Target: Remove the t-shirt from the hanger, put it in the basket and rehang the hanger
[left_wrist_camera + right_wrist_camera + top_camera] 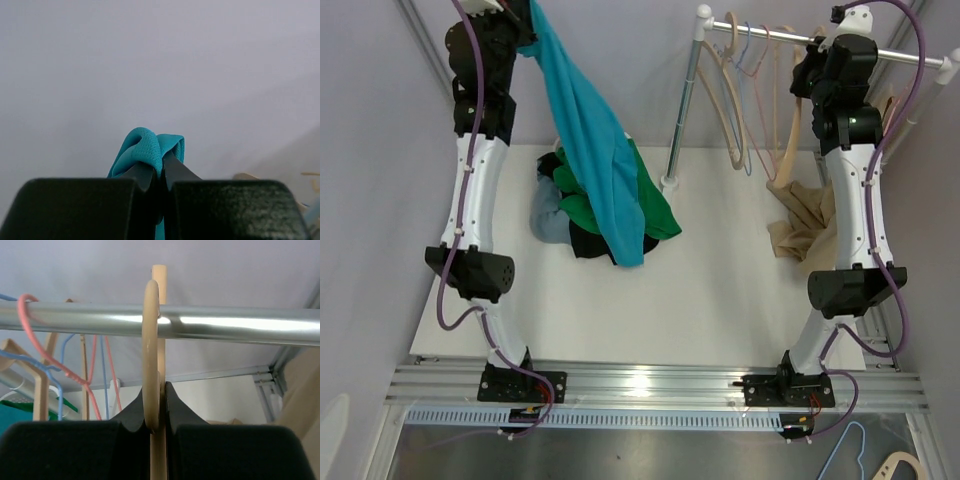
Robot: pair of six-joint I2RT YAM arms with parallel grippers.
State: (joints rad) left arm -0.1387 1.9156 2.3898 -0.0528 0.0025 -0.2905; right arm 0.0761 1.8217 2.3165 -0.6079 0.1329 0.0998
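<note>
My left gripper (525, 25) is raised high at the back left and is shut on a teal t-shirt (595, 150), which hangs down from it onto the table; the pinched fold shows in the left wrist view (147, 147). My right gripper (825, 42) is up at the metal rail (790, 38) at the back right and is shut on a cream wooden hanger (151, 355), whose hook is over the rail (225, 326). The hanger is bare where I can see it.
A pile of green, black and blue-grey clothes (570, 215) lies on the white table (720, 300) under the teal shirt. Several wooden, blue and pink hangers (745, 100) hang on the rail. The rack's upright pole (682, 110) stands mid-table. A tan garment (810, 225) lies at right.
</note>
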